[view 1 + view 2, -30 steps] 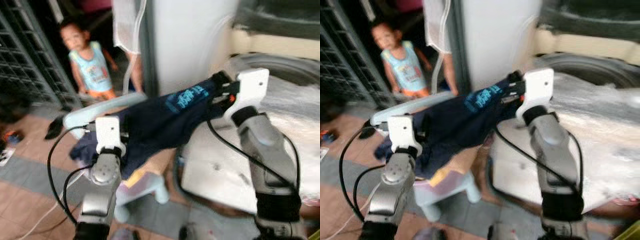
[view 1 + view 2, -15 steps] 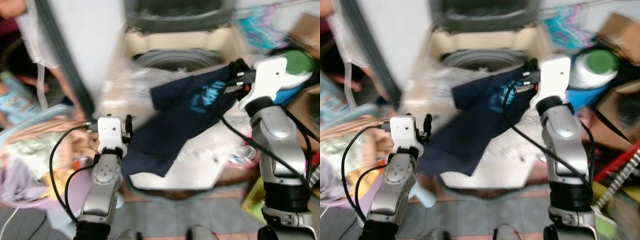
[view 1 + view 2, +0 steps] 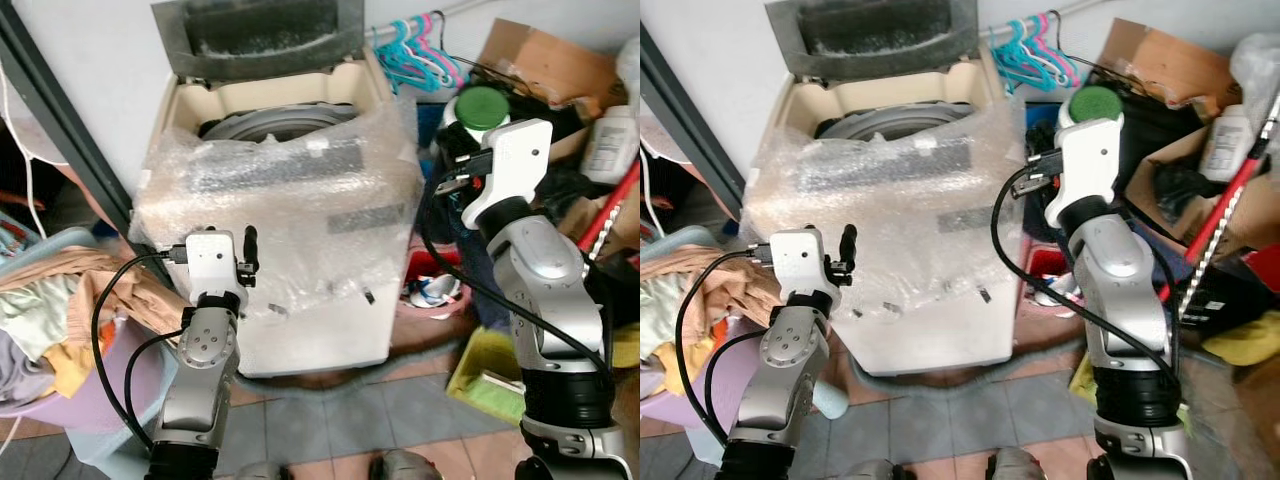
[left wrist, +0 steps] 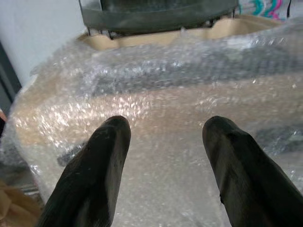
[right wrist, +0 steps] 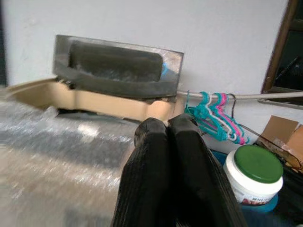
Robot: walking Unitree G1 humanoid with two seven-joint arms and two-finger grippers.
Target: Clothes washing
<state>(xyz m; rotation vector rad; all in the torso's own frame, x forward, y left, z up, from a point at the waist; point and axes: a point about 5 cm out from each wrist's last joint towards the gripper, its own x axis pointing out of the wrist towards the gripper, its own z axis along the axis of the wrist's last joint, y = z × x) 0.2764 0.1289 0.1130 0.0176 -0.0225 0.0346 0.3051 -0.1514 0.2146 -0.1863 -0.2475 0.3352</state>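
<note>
Right now the robot is standing mid-load: at its left the laundry basket (image 3: 60,330) is brimming with clothes, and the left gripper (image 4: 163,165) is hovering spread wide and empty before the bubble-wrapped washing machine (image 3: 290,215), whose lid (image 3: 262,35) is standing open. Further right, the right gripper (image 5: 168,163) is pinching the dark blue garment beside the machine, so I judge the next move calls for putting that garment into the drum.

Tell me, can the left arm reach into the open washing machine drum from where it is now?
Probably yes. The left gripper is open in front of the washing machine, whose lid is up. Only the bubble wrap covering the machine's front and top lies between it and the drum.
</note>
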